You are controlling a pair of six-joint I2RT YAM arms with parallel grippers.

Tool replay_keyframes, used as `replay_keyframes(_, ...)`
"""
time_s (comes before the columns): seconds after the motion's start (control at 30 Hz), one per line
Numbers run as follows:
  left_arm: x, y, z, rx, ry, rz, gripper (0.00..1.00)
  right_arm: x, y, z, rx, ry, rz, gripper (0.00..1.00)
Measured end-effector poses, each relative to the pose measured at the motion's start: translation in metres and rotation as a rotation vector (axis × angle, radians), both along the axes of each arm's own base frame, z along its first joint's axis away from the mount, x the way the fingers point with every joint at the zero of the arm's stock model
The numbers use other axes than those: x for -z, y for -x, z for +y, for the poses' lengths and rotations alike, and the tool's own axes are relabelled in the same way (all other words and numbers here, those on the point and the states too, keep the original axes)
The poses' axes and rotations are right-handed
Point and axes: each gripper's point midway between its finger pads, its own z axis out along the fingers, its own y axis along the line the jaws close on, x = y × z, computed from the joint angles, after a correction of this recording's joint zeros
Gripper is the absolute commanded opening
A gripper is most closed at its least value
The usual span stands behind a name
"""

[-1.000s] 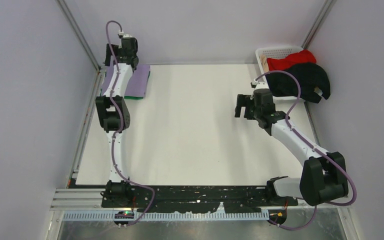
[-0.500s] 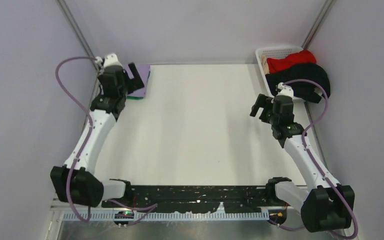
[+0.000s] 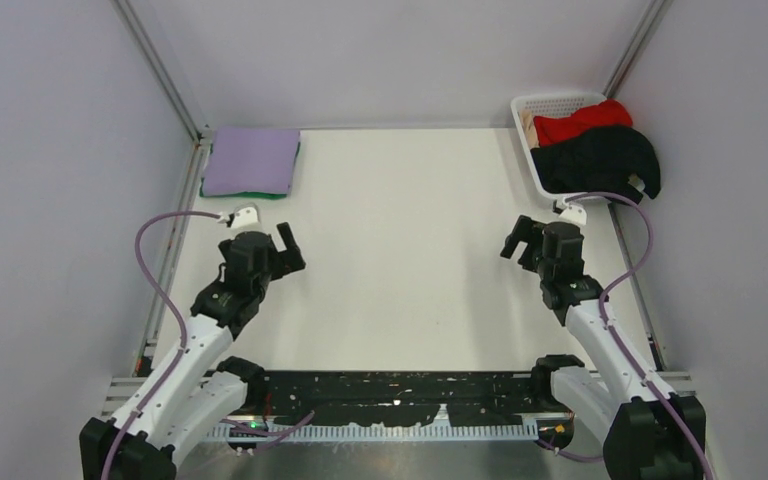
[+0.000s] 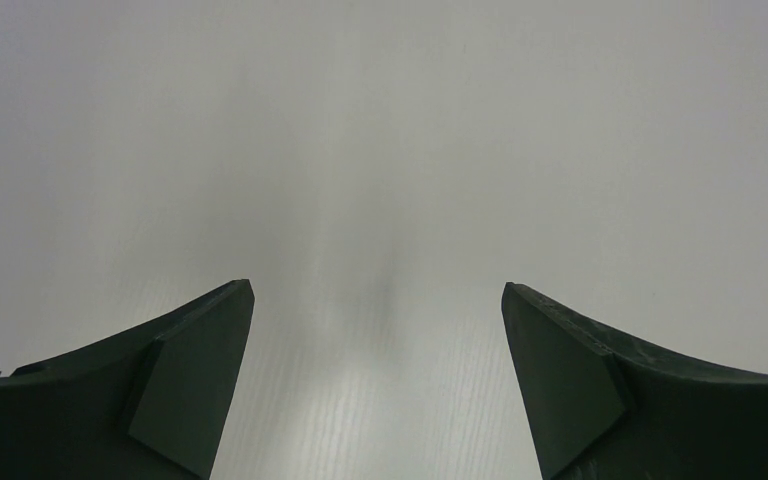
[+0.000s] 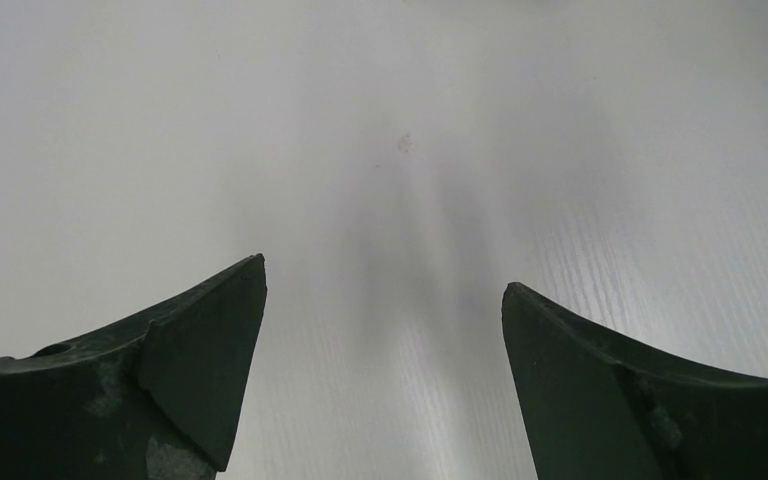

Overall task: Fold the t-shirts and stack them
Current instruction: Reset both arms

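Top external view: folded lavender t-shirt lying flat at the far-left corner of the worktop, stacked on a green t-shirt visible only as a thin strip along its near edge. At the far-right corner, white lattice basket with a red t-shirt bunched inside and a black t-shirt draped over its near rim, spilling toward the right wall. Left gripper over the near-left part of the worktop, well apart from the folded stack, jaws spread wide, nothing between them. Right gripper over the near-right part, near the basket but apart from the black t-shirt, jaws likewise spread wide and holding nothing. Left wrist view: left gripper parted to its widest, two dark fingers framing only pale worktop, with a faint grey shadow between them. Right wrist view: right gripper parted wide over the worktop, grasping nothing, dark fingers scuffed on their inner faces, a small speck on the surface ahead.
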Motion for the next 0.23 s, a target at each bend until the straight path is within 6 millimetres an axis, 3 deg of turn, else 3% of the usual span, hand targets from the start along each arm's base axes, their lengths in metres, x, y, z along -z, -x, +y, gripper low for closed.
replay_keyframes(0.1,-0.0081,-0.0023,0.0021,-0.012,0.002,-0.035,1.00,-0.0002,-0.0005,0.0012,-0.002,-0.009,-0.018,0.95)
replay_keyframes(0.23,-0.0041,-0.0022,0.0058,-0.025,-0.020,-0.020,1.00,-0.0046,-0.0041,0.0016,-0.002,-0.012,-0.041,0.95)
